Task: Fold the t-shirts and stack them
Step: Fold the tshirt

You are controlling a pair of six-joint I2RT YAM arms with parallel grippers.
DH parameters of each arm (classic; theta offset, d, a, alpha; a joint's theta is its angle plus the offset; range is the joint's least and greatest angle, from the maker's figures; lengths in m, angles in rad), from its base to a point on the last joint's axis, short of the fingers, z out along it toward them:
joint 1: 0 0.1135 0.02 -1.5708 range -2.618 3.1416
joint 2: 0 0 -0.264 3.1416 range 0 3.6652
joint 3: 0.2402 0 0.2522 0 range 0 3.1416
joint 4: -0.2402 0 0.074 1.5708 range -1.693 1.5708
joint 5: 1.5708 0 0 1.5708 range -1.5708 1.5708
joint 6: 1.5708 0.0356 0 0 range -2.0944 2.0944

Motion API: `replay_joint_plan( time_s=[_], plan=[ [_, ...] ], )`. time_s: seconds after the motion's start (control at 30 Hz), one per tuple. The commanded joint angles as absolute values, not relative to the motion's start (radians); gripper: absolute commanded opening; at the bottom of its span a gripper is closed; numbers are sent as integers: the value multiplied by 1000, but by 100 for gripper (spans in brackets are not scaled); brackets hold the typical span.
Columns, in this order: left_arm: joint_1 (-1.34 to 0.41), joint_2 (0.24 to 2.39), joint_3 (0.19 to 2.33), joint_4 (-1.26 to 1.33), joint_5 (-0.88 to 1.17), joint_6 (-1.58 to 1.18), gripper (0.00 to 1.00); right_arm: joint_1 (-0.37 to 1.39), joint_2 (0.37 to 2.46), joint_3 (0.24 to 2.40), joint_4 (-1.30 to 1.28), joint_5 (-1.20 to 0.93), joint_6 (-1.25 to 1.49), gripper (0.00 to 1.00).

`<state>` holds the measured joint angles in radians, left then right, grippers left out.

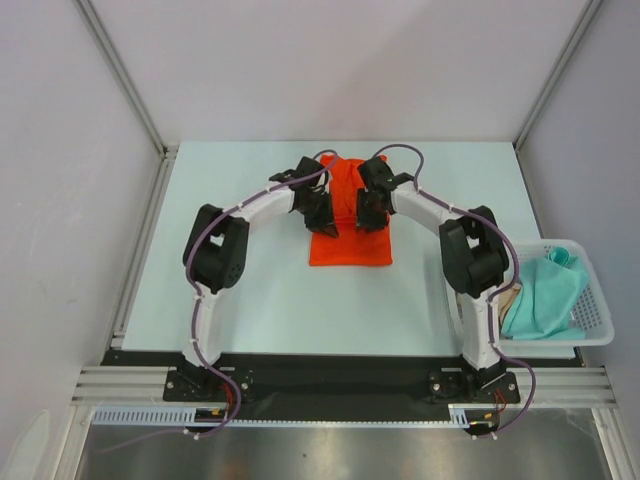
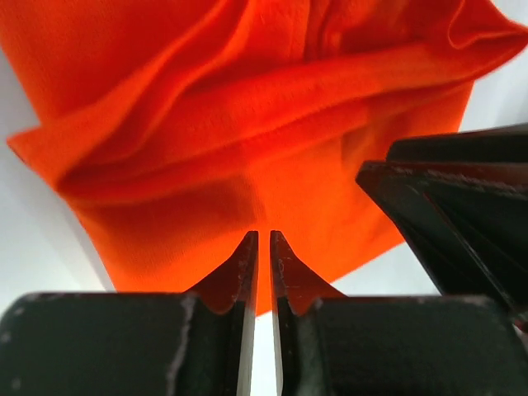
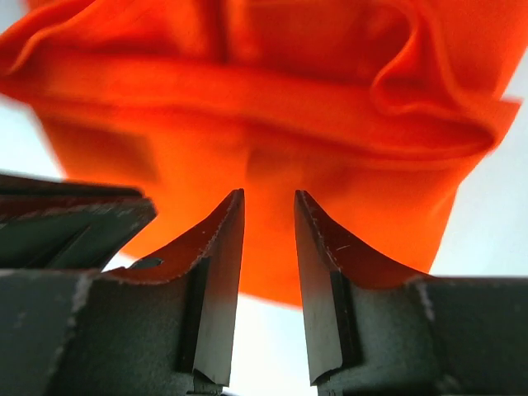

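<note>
The bright orange-red t-shirt (image 1: 350, 240) lies in a folded, rumpled bundle at the table's middle. Both grippers hover over its near half, side by side. In the left wrist view my left gripper (image 2: 264, 235) is above the shirt (image 2: 247, 124), its jaws together but for a thin slit, nothing between them. In the right wrist view my right gripper (image 3: 270, 194) stands open a moderate gap above the shirt (image 3: 272, 107), empty. The teal-green t-shirt (image 1: 545, 295) lies in the basket, with a sliver of the beige-tan one (image 1: 511, 300) at its left edge.
The white mesh basket (image 1: 596, 290) sits at the table's right edge, beside the right arm's elbow (image 1: 475, 255). The pale table (image 1: 250, 300) is bordered by metal frame rails at left and right. Each wrist view shows the other arm's gripper close alongside.
</note>
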<state>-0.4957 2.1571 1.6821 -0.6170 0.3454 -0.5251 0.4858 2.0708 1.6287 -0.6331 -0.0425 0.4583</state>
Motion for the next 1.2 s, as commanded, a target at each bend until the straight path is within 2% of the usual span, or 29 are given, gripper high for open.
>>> replay_joint_plan(
  time_s=[0.0, 0.3, 0.43, 0.53, 0.57, 0.67, 0.83, 0.87, 0.97, 1.17],
  plan=[
    [-488, 2190, 1767, -574, 380, -541, 15, 482, 2121, 1696, -603, 31, 471, 36],
    [-460, 2312, 1968, -581, 347, -515, 18, 468, 2206, 1798, -561, 130, 459, 38],
    [-428, 2427, 2128, -635, 331, -502, 20, 433, 2268, 1913, -572, 161, 449, 40],
    [-403, 2431, 2204, -641, 321, -502, 22, 394, 2322, 2043, -623, 135, 425, 41],
    [-393, 2398, 2207, -638, 315, -499, 23, 387, 2333, 2119, -685, 121, 416, 41],
    [-385, 2320, 2157, -634, 314, -476, 25, 368, 2306, 2152, -739, 86, 373, 41],
    [-387, 2128, 1901, -586, 377, -448, 26, 351, 2139, 1927, -706, -113, 340, 40],
    [-385, 2111, 1860, -578, 402, -452, 26, 336, 2117, 1892, -709, -218, 348, 38],
    [-390, 2040, 1705, -532, 495, -477, 22, 301, 2042, 1700, -677, -514, 391, 21],
    [-423, 1947, 1442, -385, 664, -534, 14, 307, 1927, 1467, -594, -750, 397, 2]
  ],
)
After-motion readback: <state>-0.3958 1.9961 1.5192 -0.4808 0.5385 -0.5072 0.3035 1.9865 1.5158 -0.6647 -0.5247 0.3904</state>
